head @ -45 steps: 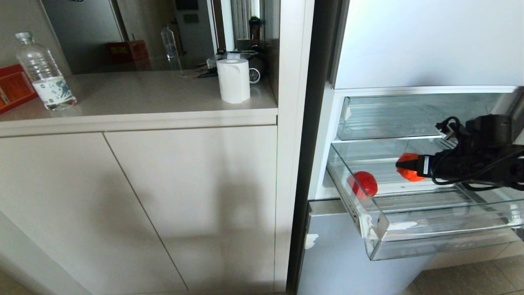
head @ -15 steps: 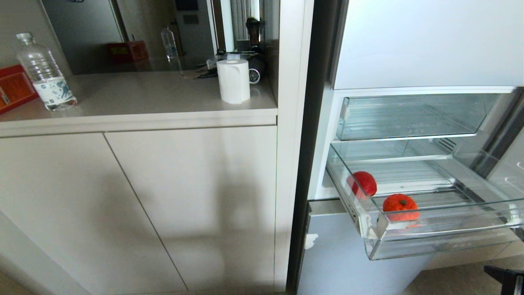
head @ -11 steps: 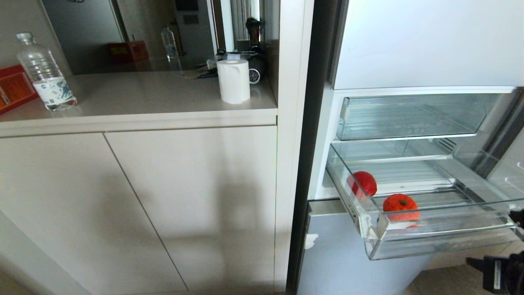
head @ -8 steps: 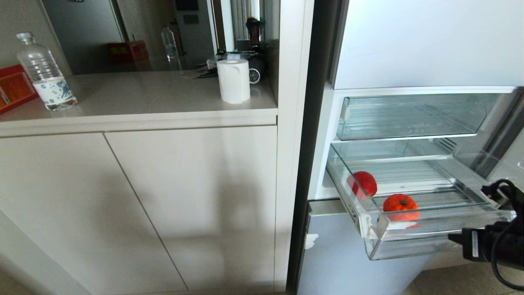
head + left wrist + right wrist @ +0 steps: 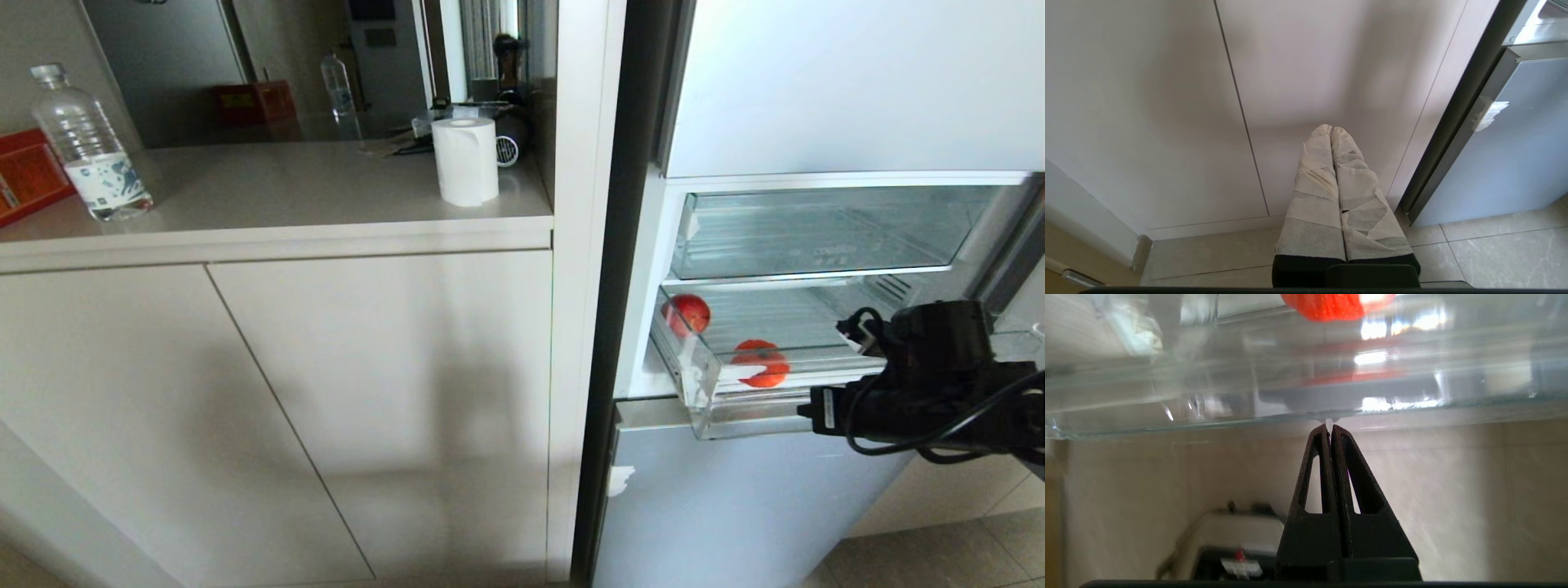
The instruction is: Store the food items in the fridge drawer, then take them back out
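Observation:
The clear fridge drawer [image 5: 739, 422] sits pushed most of the way into the fridge. Inside it lie two food items: a red apple-like fruit [image 5: 687, 314] at the back left and an orange-red round fruit [image 5: 759, 364] near the front. My right gripper [image 5: 803, 412] is shut and empty, and its tip rests against the drawer's front lip. In the right wrist view the shut black fingertips [image 5: 1329, 427] touch the clear drawer front [image 5: 1208, 400], with the orange-red fruit [image 5: 1337, 304] behind the plastic. My left gripper [image 5: 1331, 129], shut and wrapped in tape, is parked low facing the cabinet door.
A clear flat-fronted bin [image 5: 816, 233] sits above the drawer. Below is the silver-blue door panel [image 5: 735, 506]. To the left, a beige counter [image 5: 277, 220] carries a paper roll [image 5: 465, 161], a water bottle [image 5: 88, 147] and a red box [image 5: 24, 175].
The drawer has slid from pulled out to nearly in, carrying both fruits back. My right arm moved from the lower right corner to the drawer's front lip.

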Robot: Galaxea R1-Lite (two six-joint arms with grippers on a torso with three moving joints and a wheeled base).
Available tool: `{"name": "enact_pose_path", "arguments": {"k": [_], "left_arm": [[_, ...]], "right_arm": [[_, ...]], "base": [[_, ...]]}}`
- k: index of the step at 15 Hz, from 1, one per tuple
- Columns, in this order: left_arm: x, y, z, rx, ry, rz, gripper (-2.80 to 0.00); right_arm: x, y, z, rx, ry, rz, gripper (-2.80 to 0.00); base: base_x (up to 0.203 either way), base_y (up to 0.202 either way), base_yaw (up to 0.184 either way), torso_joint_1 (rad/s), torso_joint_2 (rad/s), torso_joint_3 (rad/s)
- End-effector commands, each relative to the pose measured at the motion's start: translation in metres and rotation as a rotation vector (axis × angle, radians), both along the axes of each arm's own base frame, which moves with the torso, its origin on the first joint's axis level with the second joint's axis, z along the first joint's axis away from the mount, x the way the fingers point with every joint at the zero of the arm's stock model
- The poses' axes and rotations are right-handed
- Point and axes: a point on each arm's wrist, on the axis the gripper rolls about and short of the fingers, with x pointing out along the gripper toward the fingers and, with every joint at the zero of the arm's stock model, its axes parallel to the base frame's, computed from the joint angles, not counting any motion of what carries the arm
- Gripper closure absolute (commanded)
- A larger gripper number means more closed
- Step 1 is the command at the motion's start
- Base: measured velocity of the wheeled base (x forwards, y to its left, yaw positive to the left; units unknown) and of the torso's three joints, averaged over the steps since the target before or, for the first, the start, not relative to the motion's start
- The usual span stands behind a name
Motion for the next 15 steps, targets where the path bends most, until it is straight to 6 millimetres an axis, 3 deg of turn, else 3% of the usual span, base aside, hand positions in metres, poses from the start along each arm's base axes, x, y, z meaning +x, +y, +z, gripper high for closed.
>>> {"name": "enact_pose_path", "arguments": {"k": [1,3,4,8,11,15], "left_arm": [[0.0,0.0,0.0,0.0,-0.001,0.0,0.0],[0.0,0.0,0.0,0.0,-0.001,0.0,0.0],[0.0,0.0,0.0,0.0,-0.001,0.0,0.0],[0.0,0.0,0.0,0.0,-0.001,0.0,0.0],[0.0,0.0,0.0,0.0,-0.001,0.0,0.0],[0.0,0.0,0.0,0.0,-0.001,0.0,0.0]], "right_arm": [[0.047,0.009,-0.029,0.061,-0.063,-0.019,0.0],[0.07,0.022,-0.033,0.132,-0.171,-0.031,0.0],[0.073,0.027,-0.034,0.149,-0.182,-0.031,0.0],[0.055,0.028,-0.022,0.169,-0.186,-0.035,0.0],[0.004,0.024,0.014,0.178,-0.231,-0.038,0.0],[-0.106,-0.001,0.064,0.155,-0.368,-0.107,0.0]], "base": [[0.0,0.0,0.0,0.0,0.0,0.0],[0.0,0.0,0.0,0.0,0.0,0.0],[0.0,0.0,0.0,0.0,0.0,0.0],[0.0,0.0,0.0,0.0,0.0,0.0],[0.0,0.0,0.0,0.0,0.0,0.0],[0.0,0.0,0.0,0.0,0.0,0.0]]}}
